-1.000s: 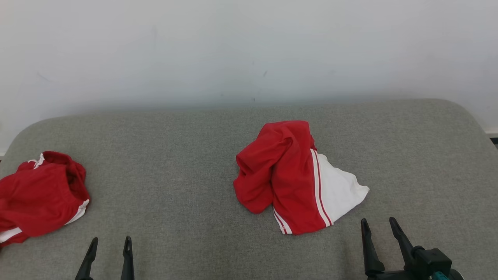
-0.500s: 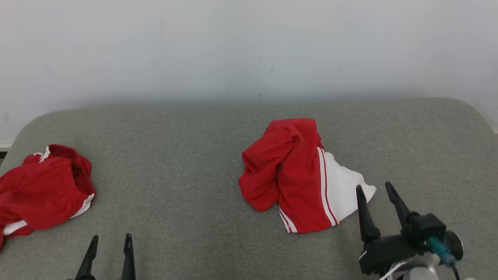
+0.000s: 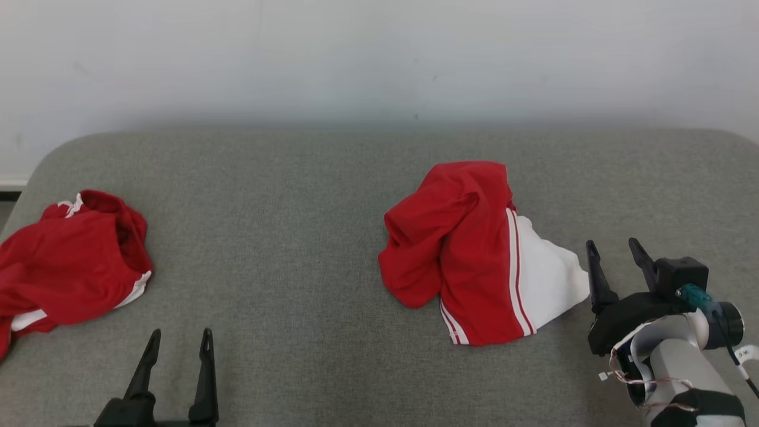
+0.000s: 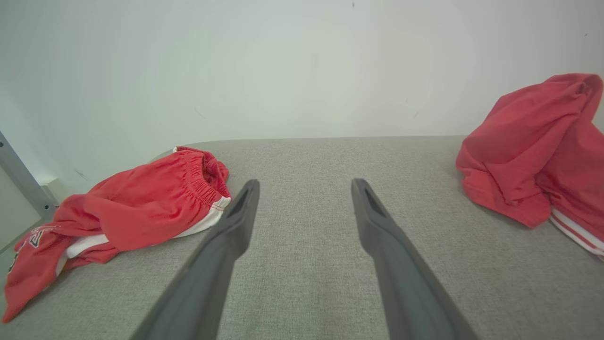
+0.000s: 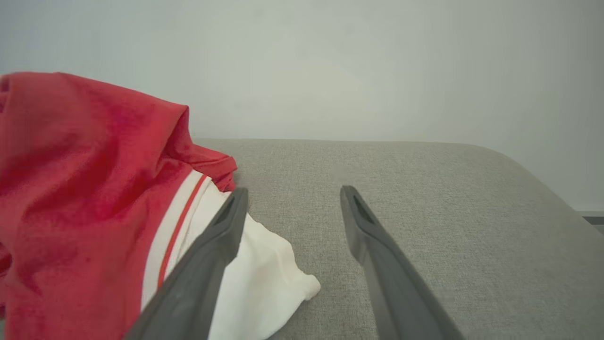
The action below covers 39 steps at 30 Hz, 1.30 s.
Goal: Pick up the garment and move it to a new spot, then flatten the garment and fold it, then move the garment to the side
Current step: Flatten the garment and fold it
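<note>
Pale wall backs a grey padded surface. Right of centre on it lies the crumpled red-and-white garment, white panel toward robot's right. At far left edge, well apart, a second red garment sits bunched. Just beside the white corner, the right gripper has fingers spread wide, gripping nothing; contact w/ cloth can't be told. At lower left, the left gripper is also wide apart & empty, over bare surface btwn the garments.
</note>
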Tool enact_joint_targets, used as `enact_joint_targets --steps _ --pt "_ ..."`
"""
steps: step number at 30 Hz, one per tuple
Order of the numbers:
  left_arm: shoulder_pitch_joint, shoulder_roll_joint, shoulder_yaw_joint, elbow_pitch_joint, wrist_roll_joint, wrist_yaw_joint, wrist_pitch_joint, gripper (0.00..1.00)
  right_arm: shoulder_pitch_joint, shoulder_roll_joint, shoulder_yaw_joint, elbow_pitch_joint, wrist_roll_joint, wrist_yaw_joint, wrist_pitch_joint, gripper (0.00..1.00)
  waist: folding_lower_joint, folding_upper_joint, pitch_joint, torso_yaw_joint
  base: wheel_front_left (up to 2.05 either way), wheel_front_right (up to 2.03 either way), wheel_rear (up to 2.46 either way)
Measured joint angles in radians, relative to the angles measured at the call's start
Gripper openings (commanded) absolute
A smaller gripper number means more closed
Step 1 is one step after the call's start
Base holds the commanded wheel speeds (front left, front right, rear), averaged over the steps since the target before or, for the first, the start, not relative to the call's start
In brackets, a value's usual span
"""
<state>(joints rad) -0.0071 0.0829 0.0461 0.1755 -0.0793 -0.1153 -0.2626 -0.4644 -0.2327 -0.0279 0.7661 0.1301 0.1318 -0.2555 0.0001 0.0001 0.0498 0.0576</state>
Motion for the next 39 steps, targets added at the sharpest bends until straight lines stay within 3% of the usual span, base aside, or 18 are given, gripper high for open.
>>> enact_joint_targets --steps 8,17,20,21,25,31,39 --pt "-0.049 -0.005 -0.027 0.008 0.009 -0.007 0.000 1.00 -0.108 -0.024 0.002 0.234 0.043 0.000 0.000 1.00 0.0001 0.0001 0.064 0.022 0.00 0.00 0.00" --pt "-0.080 -0.006 -0.027 0.010 0.009 -0.008 0.000 1.00 -0.129 -0.016 0.016 0.361 0.081 0.000 -0.006 1.00 0.0001 0.0001 0.095 0.036 0.00 0.00 0.00" --pt "-0.088 -0.006 -0.023 0.010 0.009 -0.008 0.000 1.00 -0.148 -0.013 0.028 0.377 0.106 0.000 -0.009 0.18 0.0001 0.0000 0.104 0.039 0.00 0.00 0.00" --pt "-0.093 -0.006 -0.023 0.010 0.009 -0.008 0.000 1.00 -0.152 -0.013 0.033 0.378 0.110 0.000 -0.009 0.00 0.0001 0.0000 0.108 0.040 0.00 0.00 0.00" --pt "-0.099 -0.007 -0.021 0.013 0.009 -0.008 0.000 1.00 -0.155 -0.014 0.049 0.336 0.127 0.000 -0.008 0.00 0.0002 0.0001 0.109 0.045 0.00 0.00 0.00" --pt "-0.066 -0.005 0.013 0.018 0.007 -0.008 0.000 1.00 -0.127 -0.022 0.074 0.111 0.119 0.000 -0.008 0.00 0.0001 0.0001 0.075 0.031 0.00 0.00 0.00" --pt "-0.032 -0.011 0.017 0.011 -0.001 -0.007 0.000 1.00 0.009 -0.042 0.302 -0.251 0.095 0.000 -0.009 0.00 -0.0001 0.0000 0.016 -0.014 0.00 0.00 0.00"
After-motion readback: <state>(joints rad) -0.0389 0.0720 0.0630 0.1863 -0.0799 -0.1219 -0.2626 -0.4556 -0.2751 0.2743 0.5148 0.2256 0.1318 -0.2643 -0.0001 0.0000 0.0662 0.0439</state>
